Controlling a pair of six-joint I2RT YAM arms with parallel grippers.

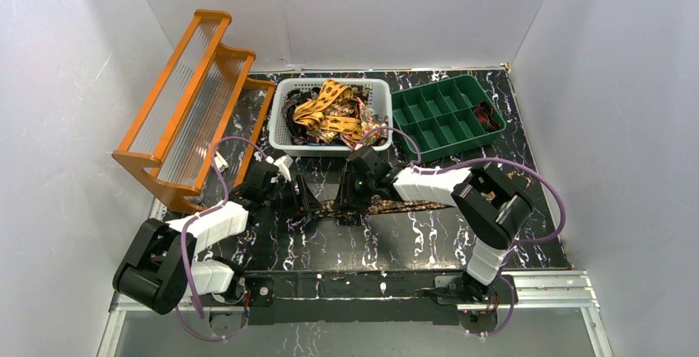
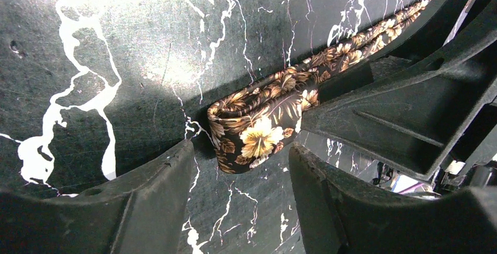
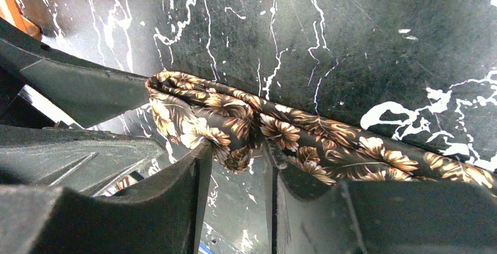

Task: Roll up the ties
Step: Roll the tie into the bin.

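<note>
A: Mid-table, top view: tie (image 1: 404,205) lies flat, left gripper (image 1: 308,204) and right gripper (image 1: 350,204) at its end.
B: Left wrist?
A: Fingers (image 2: 146,195) apart, folded end between them.
B: Right wrist?
A: Fingers (image 3: 176,195) straddle tie near fold.

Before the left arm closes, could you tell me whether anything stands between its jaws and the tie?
Nothing visible does: the tie's folded end lies uncovered between the left gripper's open jaws; the right gripper sits farther along the tie.
</note>
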